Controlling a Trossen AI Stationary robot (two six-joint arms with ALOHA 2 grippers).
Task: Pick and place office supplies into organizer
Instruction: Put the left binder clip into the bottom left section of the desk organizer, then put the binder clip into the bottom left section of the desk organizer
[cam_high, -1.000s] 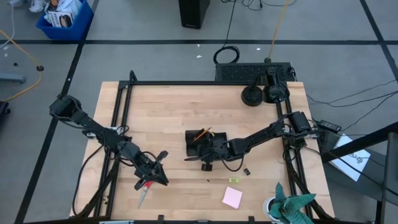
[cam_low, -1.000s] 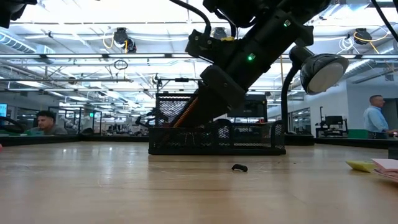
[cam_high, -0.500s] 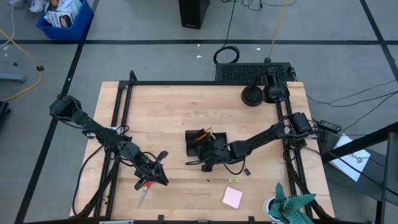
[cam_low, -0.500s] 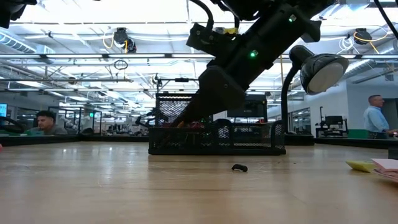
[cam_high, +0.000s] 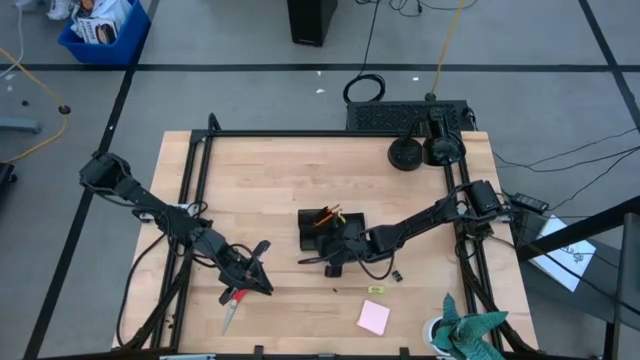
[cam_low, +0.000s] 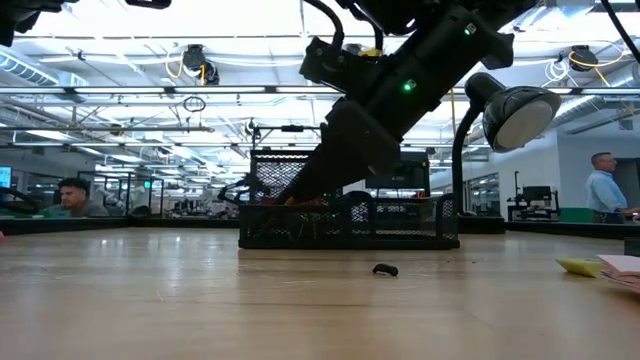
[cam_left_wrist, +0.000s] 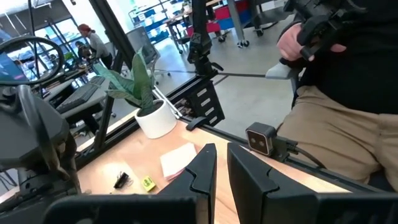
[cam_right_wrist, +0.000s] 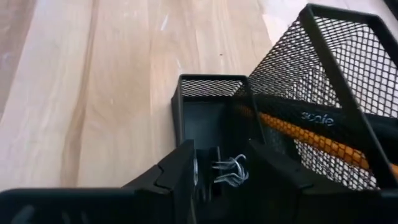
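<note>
Right gripper (cam_right_wrist: 221, 171) hangs over the mesh organizer (cam_high: 328, 229), fingers apart around a binder clip (cam_right_wrist: 229, 169); left gripper (cam_high: 256, 281), fingers nearly together, hovers well above the scissors (cam_high: 232, 306)

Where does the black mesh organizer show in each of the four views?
High view: organizer at table centre, right gripper at its near edge.
Low view: organizer mid-picture, behind the right arm.
Left wrist view: not in it.
Right wrist view: organizer ahead of the fingers, a binder clip between them.
Shared landmark: the orange pencil in the organizer.
</note>
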